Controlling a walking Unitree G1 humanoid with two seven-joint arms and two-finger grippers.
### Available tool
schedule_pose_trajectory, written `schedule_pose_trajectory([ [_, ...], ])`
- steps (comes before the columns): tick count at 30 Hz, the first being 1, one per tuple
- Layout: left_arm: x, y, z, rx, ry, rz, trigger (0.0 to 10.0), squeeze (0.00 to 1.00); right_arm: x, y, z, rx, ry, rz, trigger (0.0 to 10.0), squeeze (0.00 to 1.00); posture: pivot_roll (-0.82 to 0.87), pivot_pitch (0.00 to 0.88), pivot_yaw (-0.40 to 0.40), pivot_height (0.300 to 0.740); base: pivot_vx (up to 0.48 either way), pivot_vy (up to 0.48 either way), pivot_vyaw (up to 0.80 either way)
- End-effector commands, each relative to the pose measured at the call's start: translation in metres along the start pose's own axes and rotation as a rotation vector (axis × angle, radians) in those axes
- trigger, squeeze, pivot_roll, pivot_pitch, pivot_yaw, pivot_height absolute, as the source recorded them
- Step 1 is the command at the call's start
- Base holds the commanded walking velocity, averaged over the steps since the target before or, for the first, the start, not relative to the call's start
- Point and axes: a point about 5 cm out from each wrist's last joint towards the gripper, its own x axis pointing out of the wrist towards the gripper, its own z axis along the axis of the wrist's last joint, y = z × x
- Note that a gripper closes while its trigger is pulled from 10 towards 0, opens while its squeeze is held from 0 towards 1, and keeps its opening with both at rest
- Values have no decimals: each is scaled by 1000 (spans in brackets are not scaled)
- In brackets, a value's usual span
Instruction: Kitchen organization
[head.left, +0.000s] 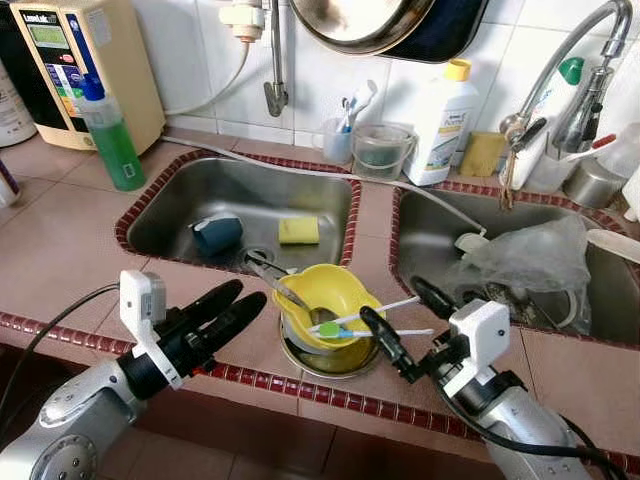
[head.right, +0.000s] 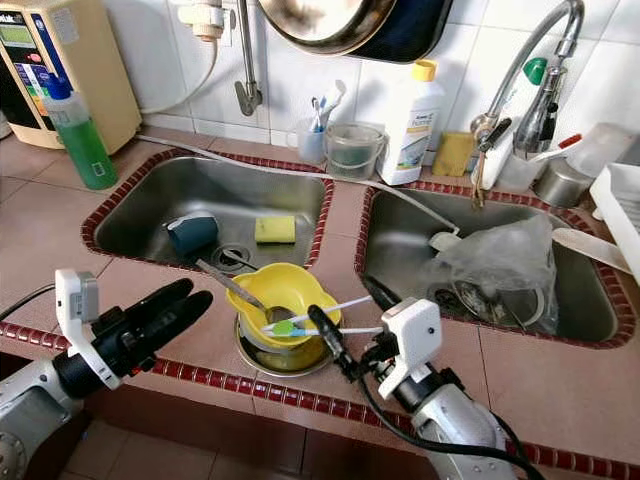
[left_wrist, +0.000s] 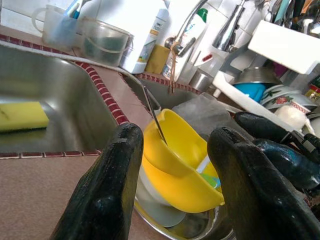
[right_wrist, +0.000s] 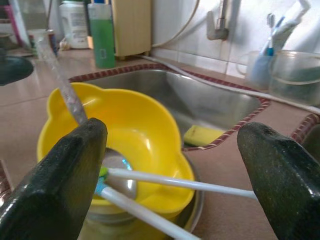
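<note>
A yellow bowl (head.left: 322, 292) is stacked in a steel bowl (head.left: 327, 366) on the tiled counter in front of the two sinks. A metal spoon (head.left: 272, 283) leans in it, and two white sticks (head.left: 372, 314) with green and blue ends lie across its rim. My left gripper (head.left: 246, 298) is open just left of the bowl, level with it. In the left wrist view the yellow bowl (left_wrist: 182, 165) lies ahead between the black fingers (left_wrist: 107, 190). My right gripper (head.left: 394, 302) is open on the bowl's right, its fingers either side of the sticks' (right_wrist: 170, 182) handles.
The left sink (head.left: 180, 205) holds a blue cup (head.left: 217, 235) and a yellow sponge (head.left: 298, 230). The right sink holds a crumpled plastic bag (head.left: 525, 258) under the faucet (head.left: 560, 70). A green bottle (head.left: 112, 135) and a white detergent bottle (head.left: 442, 125) stand on the counter.
</note>
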Motion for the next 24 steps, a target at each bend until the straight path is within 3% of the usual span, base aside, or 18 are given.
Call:
schedule_pose_trajectory([
  [1, 3, -3, 2, 1, 2, -17, 10000, 0, 0, 3, 6, -10, -12, 27, 10000, 0, 78, 1, -16, 740, 0, 0, 0],
  [7, 8, -5, -1, 2, 15, -19, 10000, 0, 3, 8, 10, -10, -26, 55, 10000, 0, 73, 0, -12, 740, 0, 0, 0],
  [24, 23, 5, -6, -22, 29, 111, 10000, 0, 3, 18, 24, 8, -63, 111, 10000, 0, 56, 3, -9, 740, 0, 0, 0],
])
